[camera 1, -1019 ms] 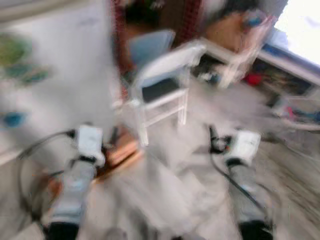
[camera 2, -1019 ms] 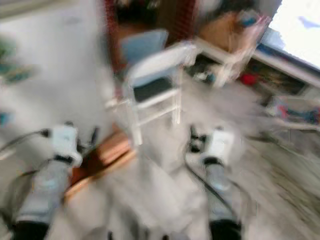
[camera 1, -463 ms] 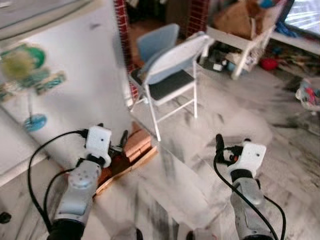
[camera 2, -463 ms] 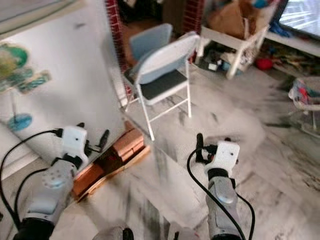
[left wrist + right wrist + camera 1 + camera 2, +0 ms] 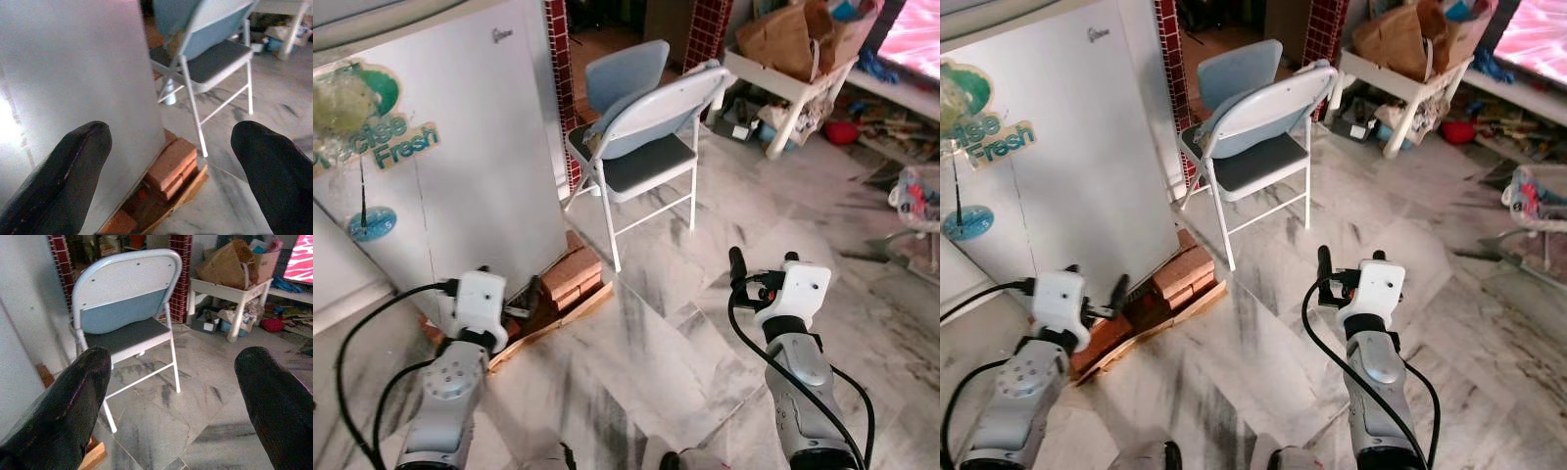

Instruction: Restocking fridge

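Left wrist: bricks (image 5: 172, 161) under fridge (image 5: 73, 83)

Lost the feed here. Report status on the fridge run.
Left gripper and right gripper open, empty. Fridge ahead on the left, door shut, set on bricks. Folding chair beside the fridge.

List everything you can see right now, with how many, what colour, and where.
Fridge: one, white, front left, door shut, green and blue sticker.
Bricks: a few, reddish, on a wooden board under the fridge's corner.
Folding chair: one, pale blue with white frame, right of the fridge.
Low table: one, white, far right, brown paper bag on top.
Floor: grey marble tiles.
Left gripper: black jaws open, near the bricks.
Right gripper: black jaws open, over the floor.
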{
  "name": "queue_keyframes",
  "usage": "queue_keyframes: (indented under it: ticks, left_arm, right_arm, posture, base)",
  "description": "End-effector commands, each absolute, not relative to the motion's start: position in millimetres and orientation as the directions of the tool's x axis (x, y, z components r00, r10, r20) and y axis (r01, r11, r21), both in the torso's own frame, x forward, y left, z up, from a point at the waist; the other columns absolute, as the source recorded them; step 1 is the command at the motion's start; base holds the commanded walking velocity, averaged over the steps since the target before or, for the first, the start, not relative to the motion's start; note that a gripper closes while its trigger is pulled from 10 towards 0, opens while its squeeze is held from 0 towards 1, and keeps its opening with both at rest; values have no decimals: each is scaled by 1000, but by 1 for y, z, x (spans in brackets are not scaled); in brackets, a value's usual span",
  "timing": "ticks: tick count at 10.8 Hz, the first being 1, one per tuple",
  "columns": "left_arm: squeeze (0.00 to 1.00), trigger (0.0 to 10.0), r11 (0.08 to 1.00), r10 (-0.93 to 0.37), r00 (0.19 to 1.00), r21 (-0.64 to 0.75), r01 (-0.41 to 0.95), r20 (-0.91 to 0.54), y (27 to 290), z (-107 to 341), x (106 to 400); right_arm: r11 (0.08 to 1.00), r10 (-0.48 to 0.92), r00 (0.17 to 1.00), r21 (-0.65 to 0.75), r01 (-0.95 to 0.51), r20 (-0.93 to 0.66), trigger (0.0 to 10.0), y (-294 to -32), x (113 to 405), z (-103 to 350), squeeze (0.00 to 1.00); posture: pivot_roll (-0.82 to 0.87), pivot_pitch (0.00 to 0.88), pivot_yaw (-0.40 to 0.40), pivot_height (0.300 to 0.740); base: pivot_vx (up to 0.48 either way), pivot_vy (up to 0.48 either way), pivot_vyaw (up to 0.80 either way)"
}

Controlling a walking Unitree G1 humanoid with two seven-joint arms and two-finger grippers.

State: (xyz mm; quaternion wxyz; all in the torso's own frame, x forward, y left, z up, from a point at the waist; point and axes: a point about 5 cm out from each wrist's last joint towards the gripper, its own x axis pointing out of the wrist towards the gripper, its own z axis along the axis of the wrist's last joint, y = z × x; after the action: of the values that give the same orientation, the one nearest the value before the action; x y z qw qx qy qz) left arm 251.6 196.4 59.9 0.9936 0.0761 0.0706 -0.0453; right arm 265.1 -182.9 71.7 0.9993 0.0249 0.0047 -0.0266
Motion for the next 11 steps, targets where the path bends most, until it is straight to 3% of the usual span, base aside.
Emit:
queue_keyframes:
  ticks: [1,11]
  left_arm:
    - [0,10000,987,-63,987,139,84,-147,200,60,249]
    - [0,10000,987,-63,987,139,84,-147,200,60,249]
  right_arm:
    - [998,-45,999,49,46,-16,10000,-183,263,72,0]
    - [998,-45,999,49,46,-16,10000,-183,263,72,0]
  posture:
    - [63,29,-48,740]
    - [63,29,-48,740]
  base:
    - [0,0,0]
    - [0,0,0]
